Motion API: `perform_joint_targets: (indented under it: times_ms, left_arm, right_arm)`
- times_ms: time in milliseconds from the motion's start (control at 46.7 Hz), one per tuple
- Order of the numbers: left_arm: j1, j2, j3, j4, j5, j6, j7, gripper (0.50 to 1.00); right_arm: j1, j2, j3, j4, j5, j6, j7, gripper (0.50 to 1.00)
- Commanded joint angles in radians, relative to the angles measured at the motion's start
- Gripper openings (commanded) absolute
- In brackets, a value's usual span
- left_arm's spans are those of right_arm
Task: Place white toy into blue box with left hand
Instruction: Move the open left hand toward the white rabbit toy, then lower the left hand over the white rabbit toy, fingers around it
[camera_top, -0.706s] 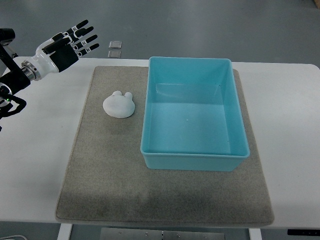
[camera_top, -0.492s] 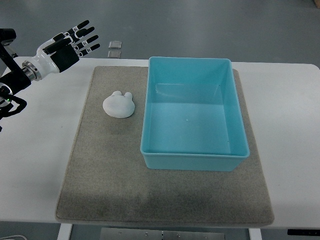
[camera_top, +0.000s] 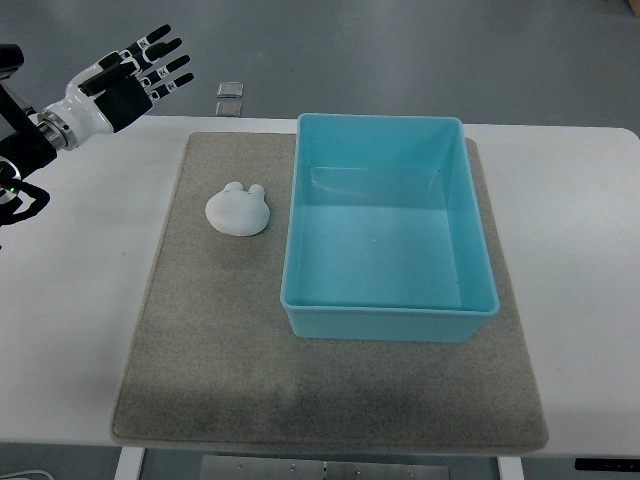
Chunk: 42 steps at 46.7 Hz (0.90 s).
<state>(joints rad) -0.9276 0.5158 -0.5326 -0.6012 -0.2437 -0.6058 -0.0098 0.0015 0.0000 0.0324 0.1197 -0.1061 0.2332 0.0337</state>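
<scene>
The left hand (camera_top: 125, 78), fingers spread and empty, is hovering off the tabletop's (camera_top: 70, 300) far-left corner. The rounded white plastic toy (camera_top: 238, 210) is lying just beside the rectangular blue plastic box (camera_top: 388, 318) (left wall), risking a knock or slipping grasp.

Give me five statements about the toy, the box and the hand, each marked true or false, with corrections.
1. The white toy lies on the grey mat. True.
2. The toy is inside the blue box. False: it sits left of the box, outside it.
3. The left hand grips the toy. False: it is apart from it, fingers spread, holding nothing.
4. The box holds nothing. True.
5. The right hand rests on the box. False: no right hand shows.
</scene>
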Motion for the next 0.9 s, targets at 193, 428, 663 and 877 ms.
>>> perform_joint_targets:
  times_ms: [193, 428, 663, 877]
  left_arm:
    - [0.001, 0.009, 0.000, -0.014, 0.227, -0.003, -0.131, 0.996]
    - [-0.002, 0.033, -0.001, -0.025, 0.523, 0.001, -0.229, 0.996]
    - [0.009, 0.119, 0.000, -0.150, 0.722, 0.003, -0.249, 0.996]
    - [0.016, 0.179, 0.000, -0.282, 1.007, 0.133, -0.332, 0.994]
  right_arm:
    - [0.000, 0.000, 0.001, 0.000, 0.000, 0.000, 0.000, 0.936]
    - [0.000, 0.000, 0.001, 0.000, 0.000, 0.000, 0.000, 0.936]
    - [0.000, 0.000, 0.000, 0.000, 0.000, 0.000, 0.000, 0.936]
    - [0.000, 0.000, 0.001, 0.000, 0.000, 0.000, 0.000, 0.936]
